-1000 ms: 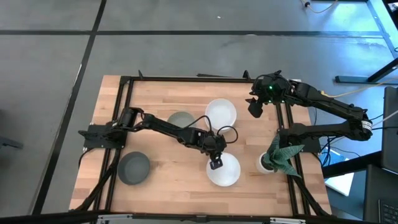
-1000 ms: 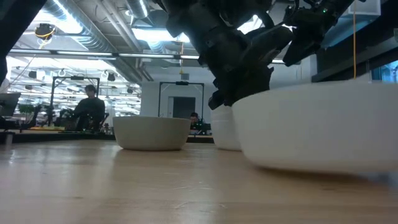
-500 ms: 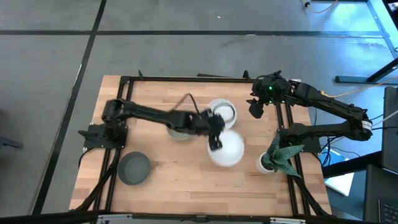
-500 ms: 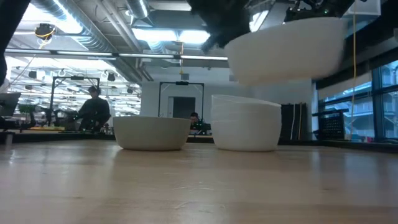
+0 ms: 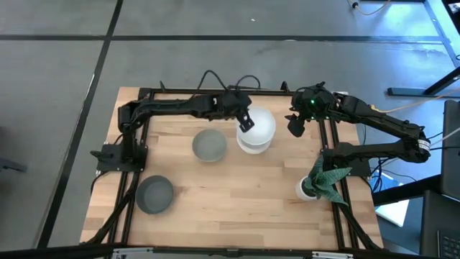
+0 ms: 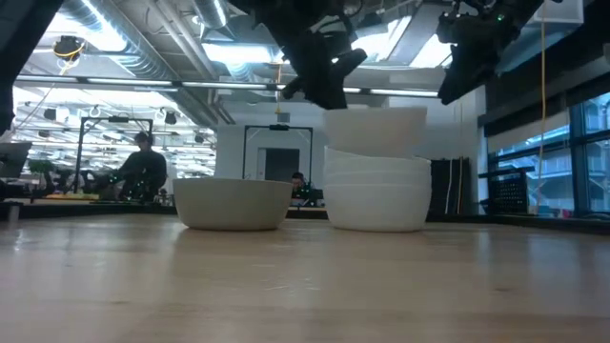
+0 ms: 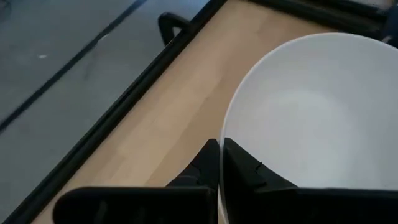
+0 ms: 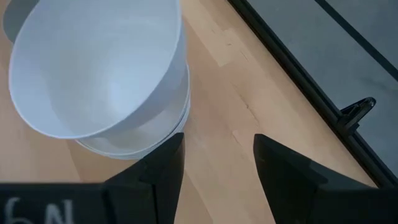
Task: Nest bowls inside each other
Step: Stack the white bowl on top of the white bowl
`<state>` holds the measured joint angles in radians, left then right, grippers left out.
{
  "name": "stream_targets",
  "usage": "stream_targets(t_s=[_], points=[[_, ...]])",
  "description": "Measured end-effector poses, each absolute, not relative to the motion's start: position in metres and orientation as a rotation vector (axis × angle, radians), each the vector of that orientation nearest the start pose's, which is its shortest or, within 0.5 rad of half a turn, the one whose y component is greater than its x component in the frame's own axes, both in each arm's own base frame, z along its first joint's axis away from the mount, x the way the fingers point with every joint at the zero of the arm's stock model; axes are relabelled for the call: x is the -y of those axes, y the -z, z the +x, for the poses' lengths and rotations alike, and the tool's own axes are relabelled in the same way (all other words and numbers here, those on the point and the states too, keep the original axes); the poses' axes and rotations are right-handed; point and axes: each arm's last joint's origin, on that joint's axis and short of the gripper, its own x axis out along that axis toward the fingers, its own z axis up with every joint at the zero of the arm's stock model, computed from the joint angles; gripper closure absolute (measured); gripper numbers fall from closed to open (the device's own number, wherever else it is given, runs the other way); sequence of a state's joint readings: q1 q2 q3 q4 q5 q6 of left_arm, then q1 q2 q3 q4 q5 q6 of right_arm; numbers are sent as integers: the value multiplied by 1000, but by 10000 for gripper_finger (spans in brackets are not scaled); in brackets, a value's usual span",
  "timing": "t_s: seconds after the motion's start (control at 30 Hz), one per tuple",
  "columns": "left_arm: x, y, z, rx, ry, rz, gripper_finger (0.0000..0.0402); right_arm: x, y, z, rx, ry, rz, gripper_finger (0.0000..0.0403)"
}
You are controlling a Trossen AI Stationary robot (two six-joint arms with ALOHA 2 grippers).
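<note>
The left gripper [image 5: 246,122] is clamped on the rim of a white bowl [image 5: 260,125] above the white stack [image 5: 253,146]. The right gripper [image 5: 294,126] hovers right of it, fingers apart.

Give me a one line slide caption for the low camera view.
Left gripper lowers a white bowl onto the white stack; another bowl sits beside it.

Left claw [image 5: 246,123] pinched closed, arm extended; right claw [image 5: 294,126] hangs open.
</note>
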<state>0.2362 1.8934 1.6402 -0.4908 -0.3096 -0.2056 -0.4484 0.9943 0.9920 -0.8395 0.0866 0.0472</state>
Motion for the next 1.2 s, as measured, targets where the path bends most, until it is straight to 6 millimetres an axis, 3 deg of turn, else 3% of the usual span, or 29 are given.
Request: stream_targets(t_s=[0.27, 0.5, 0.73, 1.03, 1.2], points=[[-115, -278, 418, -689, -523, -210, 401, 83, -312, 166, -827, 523, 195, 210], [-118, -253, 423, -783, -527, -208, 401, 83, -312, 166, -827, 523, 195, 210], [-121, -247, 427, -780, -475, -235, 400, 83, -312, 166, -826, 526, 197, 210], [-118, -246, 428, -788, -441, -206, 345, 83, -312, 166, -826, 526, 198, 210], [-118, -247, 428, -788, -425, -212, 296, 83, -312, 166, -827, 526, 197, 210]])
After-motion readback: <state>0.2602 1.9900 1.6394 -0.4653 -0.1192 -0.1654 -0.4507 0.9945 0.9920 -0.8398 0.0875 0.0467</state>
